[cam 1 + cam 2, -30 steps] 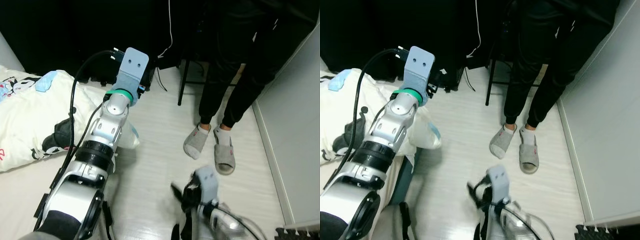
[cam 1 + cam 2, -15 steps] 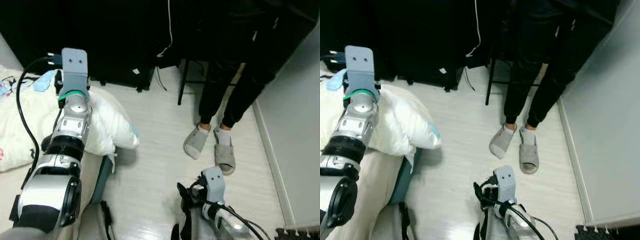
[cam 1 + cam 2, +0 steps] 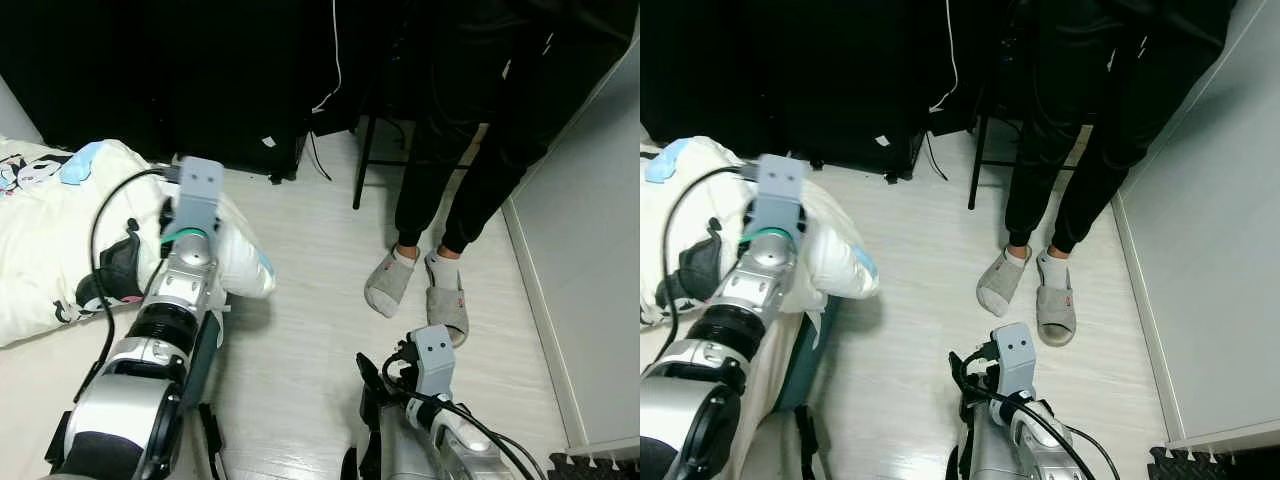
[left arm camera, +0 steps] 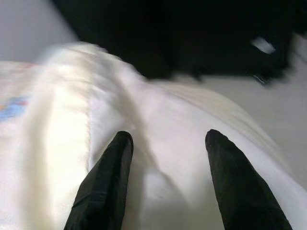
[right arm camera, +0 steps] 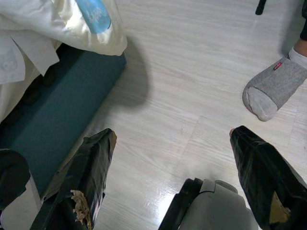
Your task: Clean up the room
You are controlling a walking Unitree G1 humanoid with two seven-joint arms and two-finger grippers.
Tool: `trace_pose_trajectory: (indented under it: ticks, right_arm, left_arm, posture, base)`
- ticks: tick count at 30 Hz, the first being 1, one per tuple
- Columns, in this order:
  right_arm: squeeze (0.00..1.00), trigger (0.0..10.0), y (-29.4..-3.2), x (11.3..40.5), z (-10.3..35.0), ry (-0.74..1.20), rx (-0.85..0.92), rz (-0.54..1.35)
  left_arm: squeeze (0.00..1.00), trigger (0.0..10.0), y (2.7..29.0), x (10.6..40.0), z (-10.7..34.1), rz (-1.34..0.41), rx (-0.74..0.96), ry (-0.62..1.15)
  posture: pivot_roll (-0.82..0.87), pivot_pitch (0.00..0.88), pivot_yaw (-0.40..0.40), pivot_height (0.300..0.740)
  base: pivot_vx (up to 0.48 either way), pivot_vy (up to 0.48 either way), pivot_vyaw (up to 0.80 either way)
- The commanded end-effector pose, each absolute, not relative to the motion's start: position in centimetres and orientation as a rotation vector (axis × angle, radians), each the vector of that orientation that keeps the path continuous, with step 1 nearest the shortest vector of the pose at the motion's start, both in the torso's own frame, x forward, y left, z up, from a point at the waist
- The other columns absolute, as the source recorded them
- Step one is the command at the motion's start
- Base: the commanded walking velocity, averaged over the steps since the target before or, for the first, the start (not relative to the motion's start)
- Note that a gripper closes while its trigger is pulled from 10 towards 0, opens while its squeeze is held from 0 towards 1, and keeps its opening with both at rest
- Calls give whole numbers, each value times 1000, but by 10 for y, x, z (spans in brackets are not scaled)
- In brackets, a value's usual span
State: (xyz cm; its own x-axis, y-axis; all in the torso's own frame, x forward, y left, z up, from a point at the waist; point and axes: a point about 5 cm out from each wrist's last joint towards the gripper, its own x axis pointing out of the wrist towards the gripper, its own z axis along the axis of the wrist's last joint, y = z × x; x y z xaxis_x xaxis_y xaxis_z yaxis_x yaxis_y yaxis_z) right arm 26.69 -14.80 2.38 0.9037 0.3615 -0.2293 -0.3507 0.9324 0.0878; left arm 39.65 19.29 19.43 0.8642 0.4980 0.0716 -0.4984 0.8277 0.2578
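My left gripper hovers with fingers spread apart just over one white pillow at the bed's edge, at nine o'clock; my right gripper hangs low at six o'clock, fingers wide apart above the pale floor; one person in two grey slippers stands at two o'clock.

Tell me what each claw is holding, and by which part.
Nothing. The left claw is open over the white pillow; the right claw is open above the floor.
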Motion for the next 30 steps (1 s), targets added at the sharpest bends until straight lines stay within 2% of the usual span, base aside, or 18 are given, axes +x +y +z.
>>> trace_pose_trajectory:
  ticks: [1, 3, 8, 9, 12, 15, 20, 22, 25, 28, 30]
  right_arm:
    - [0, 10000, -151, 262, 19, 267, 56, 353]
    - [0, 10000, -152, 262, 19, 268, 54, 352]
    - [0, 10000, -151, 262, 19, 268, 55, 351]
    - [0, 10000, -148, 262, 19, 266, 59, 353]
    - [0, 10000, -147, 262, 20, 263, 62, 353]
    - [0, 10000, -148, 262, 20, 265, 63, 351]
    - [0, 10000, -151, 262, 19, 268, 57, 347]
    - [0, 10000, -152, 264, 21, 264, 55, 345]
    - [0, 10000, -151, 265, 22, 260, 55, 345]
    - [0, 10000, -150, 264, 22, 259, 53, 346]
    - [0, 10000, -151, 264, 21, 261, 53, 345]
  left_arm:
    - [0, 10000, 200, 396, 217, 592, 244, -129]
    - [0, 10000, 205, 394, 232, 618, 249, -205]
    - [0, 10000, 207, 393, 239, 635, 328, -241]
    - [0, 10000, 202, 393, 230, 619, 414, -223]
    - [0, 10000, 192, 394, 217, 554, 460, -178]
    - [0, 10000, 180, 395, 201, 467, 463, -103]
    - [0, 10000, 173, 390, 182, 470, 450, -43]
    - [0, 10000, 186, 387, 174, 587, 430, -15]
    - [0, 10000, 201, 385, 172, 658, 422, 10]
    - [0, 10000, 224, 383, 174, 667, 495, 9]
    - [0, 10000, 230, 382, 170, 637, 522, 32]
  posture:
    - [-40, 184, 11, 548]
    - [-40, 184, 11, 548]
    - [-34, 185, 15, 548]
    - [-34, 185, 17, 548]
    - [-34, 185, 17, 548]
    - [-34, 185, 17, 548]
    - [-32, 184, 15, 548]
    - [-42, 180, 12, 548]
    - [-46, 176, 11, 548]
    - [-40, 172, 13, 548]
    - [-40, 172, 13, 548]
  base:
    - [0, 0, 0]
    - [0, 0, 0]
    - [0, 0, 0]
    - [0, 0, 0]
    - [0, 0, 0]
    - [0, 0, 0]
    - [0, 0, 0]
    - [0, 0, 0]
    - [0, 0, 0]
    - [0, 0, 0]
    - [0, 0, 0]
